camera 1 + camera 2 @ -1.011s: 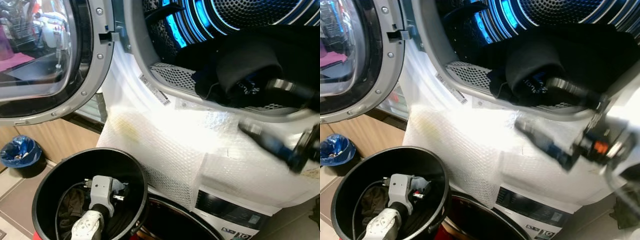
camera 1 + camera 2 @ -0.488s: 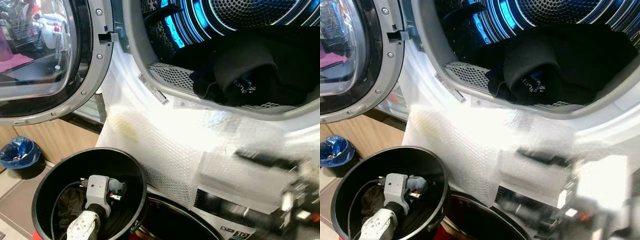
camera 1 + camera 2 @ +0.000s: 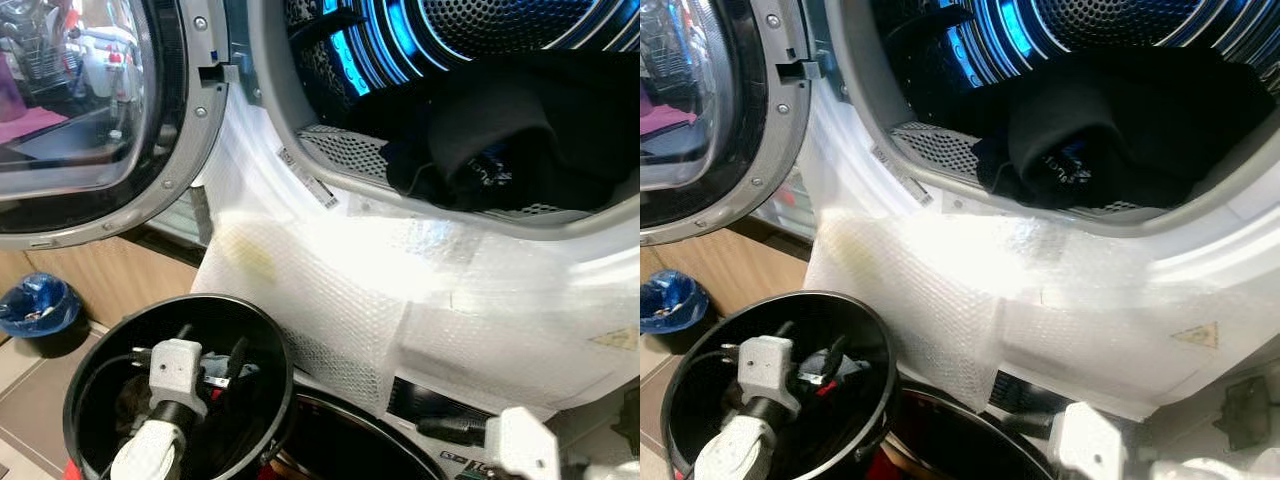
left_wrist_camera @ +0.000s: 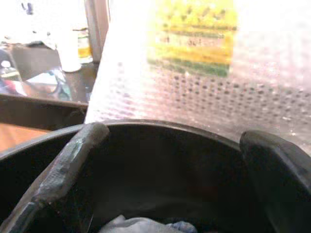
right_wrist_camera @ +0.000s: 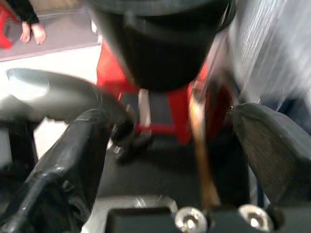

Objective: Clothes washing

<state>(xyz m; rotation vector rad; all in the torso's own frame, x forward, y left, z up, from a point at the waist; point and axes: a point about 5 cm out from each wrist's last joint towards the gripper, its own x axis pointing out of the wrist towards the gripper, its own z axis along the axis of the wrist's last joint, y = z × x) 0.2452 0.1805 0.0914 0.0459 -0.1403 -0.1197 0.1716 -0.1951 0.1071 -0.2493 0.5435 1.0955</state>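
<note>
Yellow warning triangle (image 3: 1197,334) on the washer front (image 3: 1240,290); lettering unreadable.

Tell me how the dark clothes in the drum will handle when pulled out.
The dark clothes lie slumped in folds over the drum lip, so they are probably floppy and will drape. They look bunched together, so several may drag out at once. Likely light if dry; wetness cannot be told.
</note>
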